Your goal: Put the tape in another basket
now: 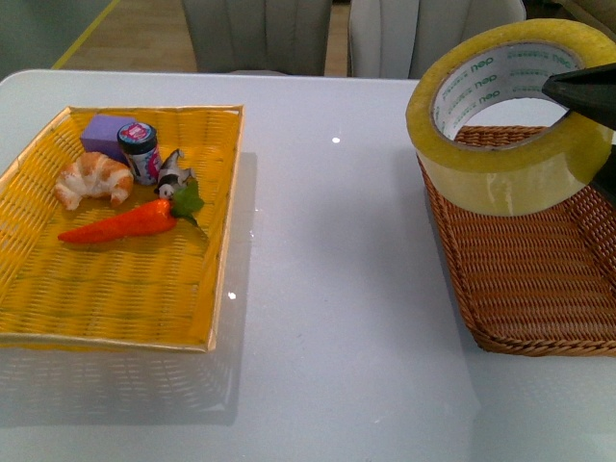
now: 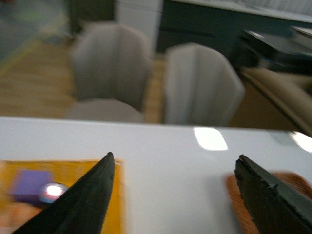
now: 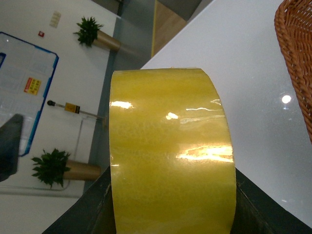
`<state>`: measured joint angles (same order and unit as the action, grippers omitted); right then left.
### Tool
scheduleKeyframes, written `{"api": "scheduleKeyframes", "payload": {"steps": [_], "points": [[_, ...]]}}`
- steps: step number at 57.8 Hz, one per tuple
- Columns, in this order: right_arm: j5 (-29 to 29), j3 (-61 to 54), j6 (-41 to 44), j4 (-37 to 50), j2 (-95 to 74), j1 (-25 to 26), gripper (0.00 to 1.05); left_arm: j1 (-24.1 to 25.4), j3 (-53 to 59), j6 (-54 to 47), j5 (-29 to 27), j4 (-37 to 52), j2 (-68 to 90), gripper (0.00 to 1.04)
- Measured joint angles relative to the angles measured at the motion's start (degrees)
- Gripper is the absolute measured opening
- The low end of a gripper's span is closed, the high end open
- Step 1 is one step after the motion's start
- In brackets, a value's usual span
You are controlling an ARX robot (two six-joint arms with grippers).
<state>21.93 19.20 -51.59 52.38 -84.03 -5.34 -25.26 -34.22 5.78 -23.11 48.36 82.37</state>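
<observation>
Currently the right pincer grips the tape, raised by the far-left corner of the basket. Left pincer spread wide, holding nothing. Yellow tray, well apart on the surface, holds croissant, carrot, jar, purple block.

Office-like room, white table, grey padded chairs, potted plants, notices on wall

The basket runs off the front view's right edge, its far corner hidden behind the tape. I see parts of both dark right fingers there. My left wrist view is blurred, and I can't read the label on the jar.
</observation>
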Motion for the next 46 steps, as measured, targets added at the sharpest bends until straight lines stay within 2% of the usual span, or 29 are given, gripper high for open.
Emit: {"api": "scheduleKeyframes", "payload": {"steps": [11, 19, 31, 46], "points": [[1.86, 0.02, 0.0, 1.2, -1.75, 5.25, 0.48, 5.9, 11.65, -4.09, 4.13, 2.19, -8.83, 0.3], [3.34, 1.81, 0.0, 4.15, -8.61, 9.07, 0.48, 10.03, 18.23, -4.74, 8.46, 2.19, -15.65, 0.01], [2.97, 10.21, 0.04, 6.03, -22.16, 11.82, 0.48, 14.51, 24.44, -5.05, 12.83, -0.31, -24.0, 0.02], [-1.27, 23.98, -2.01, 3.76, -38.91, 12.81, 0.48, 18.49, 29.11, -5.14, 16.74, -6.12, -34.49, 0.02]]}}
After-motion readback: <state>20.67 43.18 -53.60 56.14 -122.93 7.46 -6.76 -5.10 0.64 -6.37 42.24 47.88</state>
